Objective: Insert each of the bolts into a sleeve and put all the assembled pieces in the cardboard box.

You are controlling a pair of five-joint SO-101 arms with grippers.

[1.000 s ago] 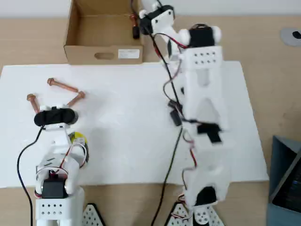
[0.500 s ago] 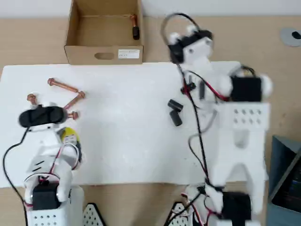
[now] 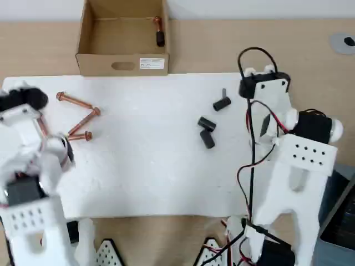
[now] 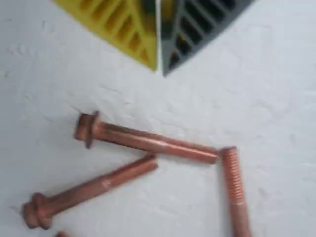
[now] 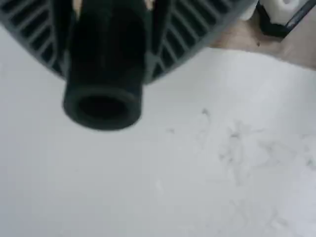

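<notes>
Three copper bolts [image 4: 143, 140] [image 4: 89, 190] [image 4: 234, 187] lie on the white foam just beyond my left gripper [image 4: 159, 61]. Its yellow and black jaws are shut with nothing between them. From above, several bolts [image 3: 83, 119] sit beside the left arm [image 3: 25, 108]. My right gripper [image 5: 109, 24] is shut on a black sleeve [image 5: 102, 69], held above the foam. Three more black sleeves [image 3: 222, 103] [image 3: 207, 123] [image 3: 207, 138] lie left of the right arm [image 3: 266, 94]. The cardboard box [image 3: 83, 39] holds one assembled bolt and sleeve [image 3: 159, 32].
The white foam mat [image 3: 144, 166] covers most of the wooden table. A dark bin [image 3: 338, 210] stands at the right edge. Cables hang along the right arm.
The right arm has drawn back from the box to the mat's right side, leaving the assembled piece inside. The left arm has swung leftward, uncovering the bolts.
</notes>
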